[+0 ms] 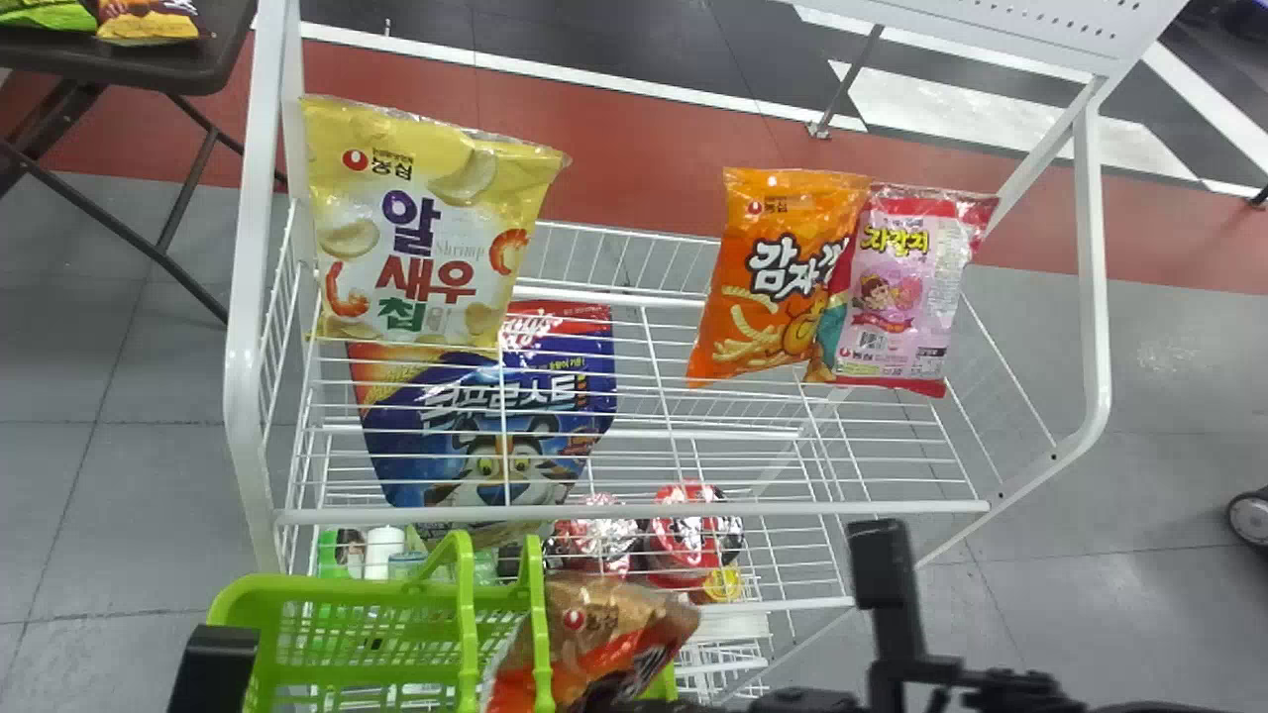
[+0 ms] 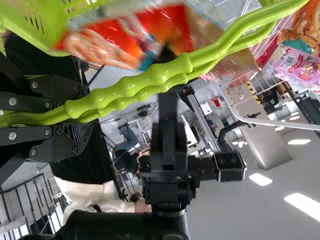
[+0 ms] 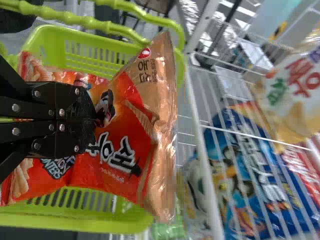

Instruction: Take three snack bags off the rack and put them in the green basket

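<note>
In the head view, my right gripper [image 1: 802, 701] is at the bottom edge with a brown-and-red snack bag [image 1: 614, 634] over the green basket [image 1: 342, 589]. The right wrist view has my right gripper [image 3: 92, 119] shut on the middle of this snack bag [image 3: 135, 135], with the basket [image 3: 107, 227] behind it. My left gripper [image 1: 213, 663] is at the lower left in the head view. In the left wrist view, the left gripper [image 2: 82, 115] is shut on the basket handles [image 2: 145, 86]. On the rack [image 1: 634, 513] hang a yellow bag [image 1: 426, 228], an orange bag [image 1: 768, 287] and a pink bag [image 1: 897, 287].
A large blue bag [image 1: 485, 426] stands below the yellow bag, behind the rack's wires. Red cups [image 1: 688, 535] are on a lower shelf. White posts [image 1: 248, 327] frame the rack. A dark table [image 1: 188, 64] with other bags is at the far left.
</note>
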Controlling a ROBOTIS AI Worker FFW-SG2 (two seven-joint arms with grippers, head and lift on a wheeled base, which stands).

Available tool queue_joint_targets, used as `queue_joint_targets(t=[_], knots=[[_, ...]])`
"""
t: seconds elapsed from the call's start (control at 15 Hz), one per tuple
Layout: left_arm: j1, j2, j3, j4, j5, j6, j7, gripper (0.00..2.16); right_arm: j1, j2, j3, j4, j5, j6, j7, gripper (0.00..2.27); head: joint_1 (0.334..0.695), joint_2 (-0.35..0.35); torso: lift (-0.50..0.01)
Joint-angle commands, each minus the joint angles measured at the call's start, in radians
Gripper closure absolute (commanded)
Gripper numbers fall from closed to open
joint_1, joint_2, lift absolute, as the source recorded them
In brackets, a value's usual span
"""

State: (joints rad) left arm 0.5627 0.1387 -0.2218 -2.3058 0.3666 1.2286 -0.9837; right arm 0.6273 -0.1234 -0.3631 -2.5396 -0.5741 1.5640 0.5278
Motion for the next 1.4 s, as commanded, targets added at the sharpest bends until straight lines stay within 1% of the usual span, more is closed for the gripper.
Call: queue_joint_targets(t=[0.0,0.13,0.2,0.27,0.33,0.4,0.53,0.6,0.73,0.87,1.0,1.13,1.2,1.33], knots=[[0.0,0.001,0.002,-0.009,0.0,0.007,-0.001,1.69,-0.006,-0.016,0.099,0.035,0.045,0.008,-0.014,2.22,0.695,-0.35,-0.023],[0.002,0.001,0.002,-0.018,0.0,0.013,-0.003,1.7,-0.017,-0.025,0.144,0.062,0.062,0.008,-0.028,2.2,0.695,-0.35,-0.023],[0.003,0.002,0.002,-0.02,0.002,0.016,-0.004,1.7,-0.027,-0.033,0.164,0.076,0.08,0.008,-0.038,2.07,0.695,-0.35,-0.023],[0.005,0.002,0.001,-0.029,0.003,0.016,-0.004,1.69,-0.035,-0.033,0.173,0.09,0.089,0.008,-0.042,1.84,0.695,-0.35,-0.023],[0.008,0.004,0.001,-0.032,0.003,0.016,-0.004,1.7,-0.043,-0.031,0.173,0.108,0.088,0.008,-0.051,1.05,0.695,-0.35,-0.023],[0.01,0.005,0.001,-0.033,0.003,0.019,-0.006,1.7,-0.044,-0.033,0.173,0.111,0.092,0.008,-0.065,0.0,0.695,-0.35,-0.023],[0.01,0.005,-0.001,-0.033,0.003,0.022,-0.006,1.69,-0.046,-0.031,0.156,0.105,0.1,0.008,-0.068,0.0,0.695,-0.35,-0.023],[0.01,0.005,-0.001,-0.033,0.003,0.022,-0.006,1.7,-0.044,-0.03,0.132,0.097,0.086,0.008,-0.063,0.03,0.695,-0.35,-0.023],[0.01,0.005,-0.002,-0.033,0.003,0.022,-0.006,1.7,-0.027,-0.021,0.087,0.094,0.082,-0.025,-0.02,0.06,0.695,-0.35,-0.023],[0.013,0.004,-0.002,-0.033,0.003,0.022,-0.006,1.69,-0.012,-0.004,0.053,0.121,0.089,-0.362,0.0,0.15,0.695,-0.35,-0.023],[0.014,0.002,-0.002,-0.032,0.002,0.022,-0.004,1.69,-0.026,0.013,0.015,0.167,0.089,-0.678,0.026,0.15,0.695,-0.35,-0.023],[0.014,0.002,-0.002,-0.03,0.0,0.019,-0.004,1.69,-0.058,0.016,-0.008,0.217,0.095,-0.93,0.023,0.15,0.695,-0.35,-0.023],[0.014,0.002,-0.002,-0.029,0.0,0.022,-0.004,1.7,-0.089,0.024,-0.019,0.254,0.108,-1.012,0.021,0.15,0.695,-0.35,-0.023],[0.014,0.002,-0.002,-0.029,0.0,0.019,-0.004,1.69,-0.181,0.039,-0.025,0.371,0.172,-1.163,0.008,0.15,0.695,-0.35,-0.023]])
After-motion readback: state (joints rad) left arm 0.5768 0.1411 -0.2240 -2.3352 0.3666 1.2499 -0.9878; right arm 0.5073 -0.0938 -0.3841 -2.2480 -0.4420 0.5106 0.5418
